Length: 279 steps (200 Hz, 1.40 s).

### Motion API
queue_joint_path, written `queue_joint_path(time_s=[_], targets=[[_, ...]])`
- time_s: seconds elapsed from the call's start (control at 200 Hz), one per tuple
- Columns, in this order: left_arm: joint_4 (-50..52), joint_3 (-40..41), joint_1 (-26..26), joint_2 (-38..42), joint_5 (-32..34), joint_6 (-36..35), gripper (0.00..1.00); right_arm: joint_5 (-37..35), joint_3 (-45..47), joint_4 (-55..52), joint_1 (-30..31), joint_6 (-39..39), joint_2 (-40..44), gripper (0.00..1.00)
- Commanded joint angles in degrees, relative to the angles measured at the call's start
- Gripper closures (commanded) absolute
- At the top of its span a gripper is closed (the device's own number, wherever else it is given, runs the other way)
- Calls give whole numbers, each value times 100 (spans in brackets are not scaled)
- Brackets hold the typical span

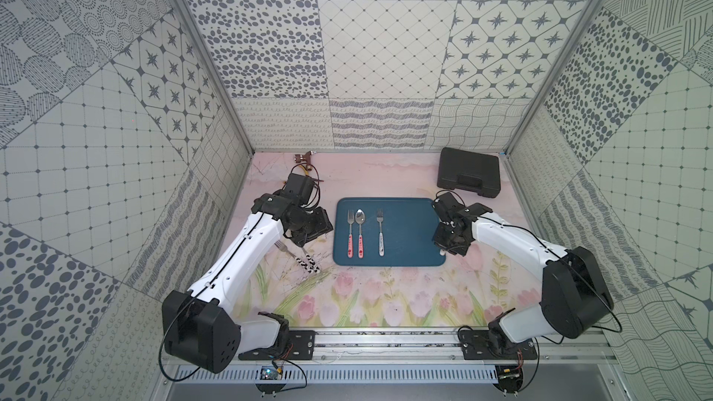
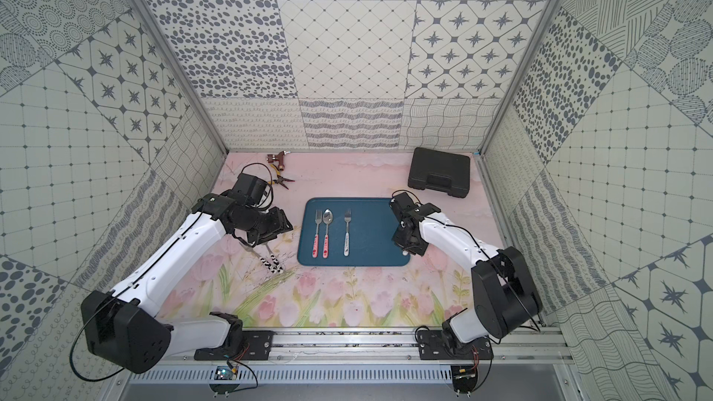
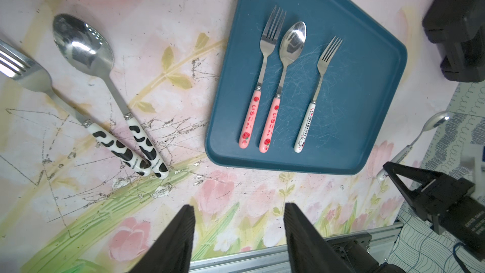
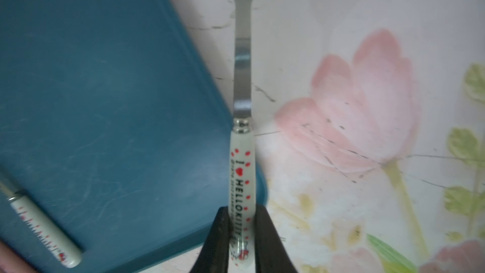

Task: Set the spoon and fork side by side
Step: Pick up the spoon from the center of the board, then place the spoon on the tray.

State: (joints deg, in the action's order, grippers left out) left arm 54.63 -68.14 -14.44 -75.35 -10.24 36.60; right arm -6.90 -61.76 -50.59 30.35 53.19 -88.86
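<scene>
Hello Kitty spoon (image 4: 241, 174) is pinched by my right gripper (image 4: 241, 214), seemingly lifted; next it needs laying beside the Hello Kitty fork (image 1: 380, 231).

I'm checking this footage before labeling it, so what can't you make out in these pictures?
- Hello Kitty spoon: bowl cut off by the right wrist view's edge; right arm hides most of it in both top views.
- Cow-pattern fork: tines cut off at the left wrist view's edge.
</scene>
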Motion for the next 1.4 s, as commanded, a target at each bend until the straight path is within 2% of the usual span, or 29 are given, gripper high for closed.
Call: queue_joint_path(time_s=[0.0, 0.175, 0.35, 0.791, 1.391], targets=[[19, -160, 7, -21, 33, -100, 41, 338, -754, 244, 446, -551, -778, 84], [96, -190, 2, 64, 105, -144, 41, 558, -1774, 135, 674, -915, -1650, 85], [144, -191, 2, 126, 162, -162, 40, 745, -2175, 34, 812, -1006, -2022, 85], [70, -187, 7, 28, 92, -171, 40, 1163, -2346, 31, 1139, -1022, -2552, 84], [74, -68, 3, 142, 98, -144, 40, 1281, -2000, 255, 1306, -758, -2621, 83]])
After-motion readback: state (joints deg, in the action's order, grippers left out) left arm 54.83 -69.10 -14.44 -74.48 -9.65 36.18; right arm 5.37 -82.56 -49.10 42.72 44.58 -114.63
